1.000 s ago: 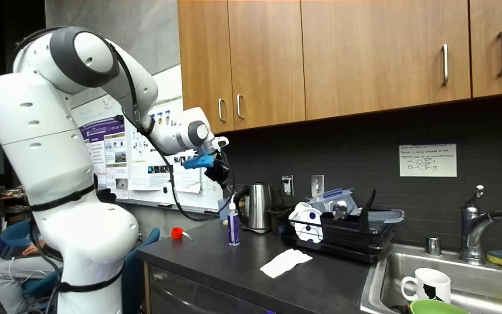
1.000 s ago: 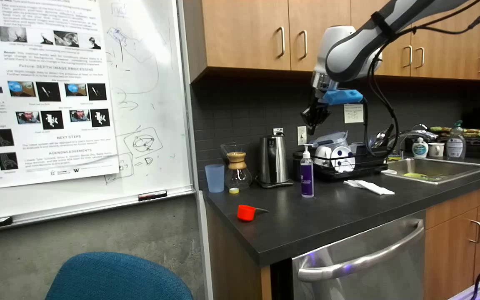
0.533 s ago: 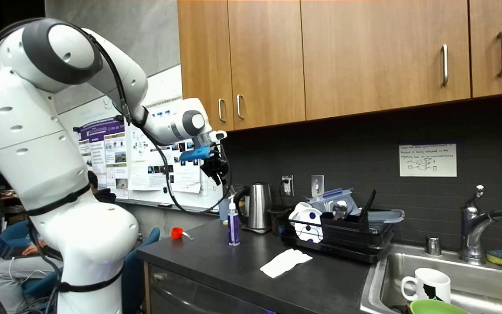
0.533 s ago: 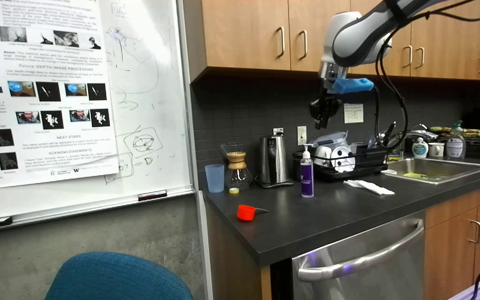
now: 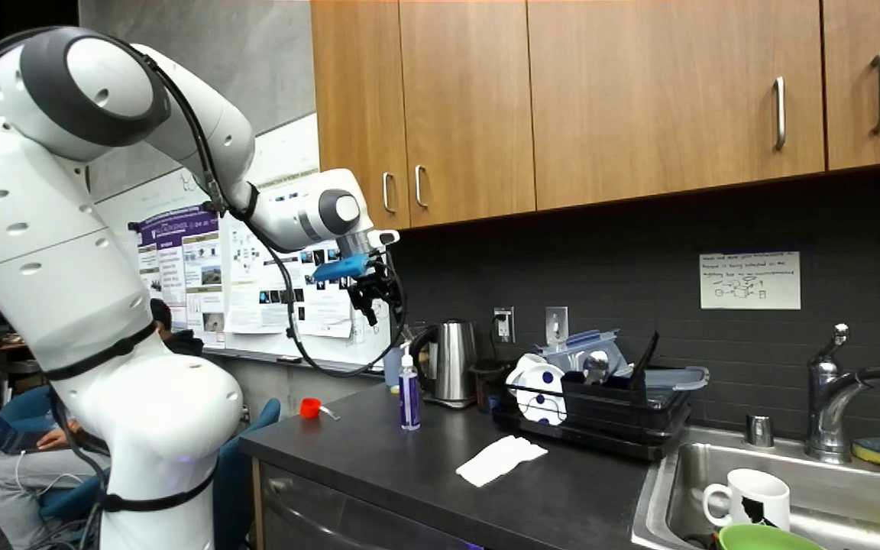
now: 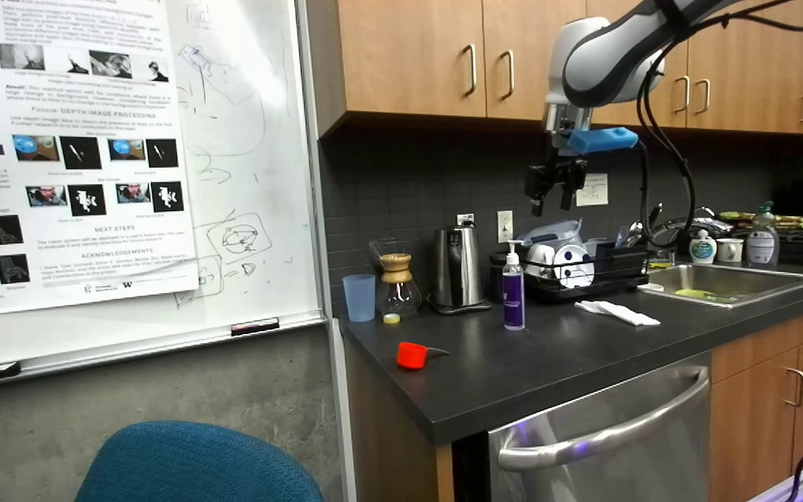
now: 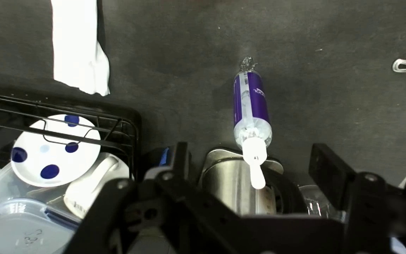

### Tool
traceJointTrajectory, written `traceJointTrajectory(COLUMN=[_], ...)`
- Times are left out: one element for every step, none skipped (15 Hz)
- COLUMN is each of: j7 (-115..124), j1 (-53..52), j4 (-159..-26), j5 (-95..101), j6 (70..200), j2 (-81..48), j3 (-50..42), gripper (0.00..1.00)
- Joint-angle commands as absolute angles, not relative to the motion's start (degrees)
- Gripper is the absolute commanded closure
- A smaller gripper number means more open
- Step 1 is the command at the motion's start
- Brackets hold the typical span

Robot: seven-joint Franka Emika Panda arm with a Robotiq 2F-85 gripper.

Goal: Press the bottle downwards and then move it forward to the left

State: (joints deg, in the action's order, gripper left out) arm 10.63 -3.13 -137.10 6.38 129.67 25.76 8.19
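at the left in an exterior view it's the blue cup, inside too cloudy to read, then the glass carafe with its wooden collar, and out in front of them the red scoop. along comes the steel kettle, and here's our bottle, upright on the counter, white pump on top, standing near the kettle and in front of it. next the dish rack, and it's packed: white mug, spotted plate, plastic tub. out at the far right in the other exterior view the sink holds a printed mug and a green bowl, the bowl cut off at the bottom of the view.

what's different from a second ago? the bottle hasn't budged, same spot, still upright. the gripper, though, has climbed and drawn away from it, and the fingers, together back then, now stand wide apart, hanging higher than the pump and off it.

room to move, left first: the counter's left edge runs close by the scoop. between scoop and bottle there's a good bare stretch of dark top, and more of it from the bottle out to the front edge. behind the bottle the kettle crowds in. and on the right the white towel lies in front of the rack, short of the counter's front edge.
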Motion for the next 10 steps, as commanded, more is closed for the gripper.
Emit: traceJointTrajectory(j7=[9.18,9.16,9.16,9.12,9.23,9.25,9.24,9.26,9.44,9.66], j1=[-3.43,-3.51,-3.58,-3.68,-3.80,-3.98,-4.13,-4.29,-4.47,-4.61], j4=[-137.73,-137.89,-138.07,-138.13,-138.13,-138.10,-137.94,-137.64,-137.28,-136.85], j5=[5.76,5.64,5.53,5.37,5.19,4.90,4.71,4.50,4.27,4.26], j6=[129.37,129.73,130.19,130.44,130.76,131.18,131.40,131.73,132.21,132.89], j2=[24.89,24.31,23.65,22.99,22.06,21.10,20.20,19.17,18.04,16.89], j3=[7.70,7.73,7.74,7.73,7.80,7.85,7.89,7.96,8.11,8.29], gripper=[0.00,0.00,0.00,0.00,0.00,0.00,0.00,0.00,0.00,0.00])
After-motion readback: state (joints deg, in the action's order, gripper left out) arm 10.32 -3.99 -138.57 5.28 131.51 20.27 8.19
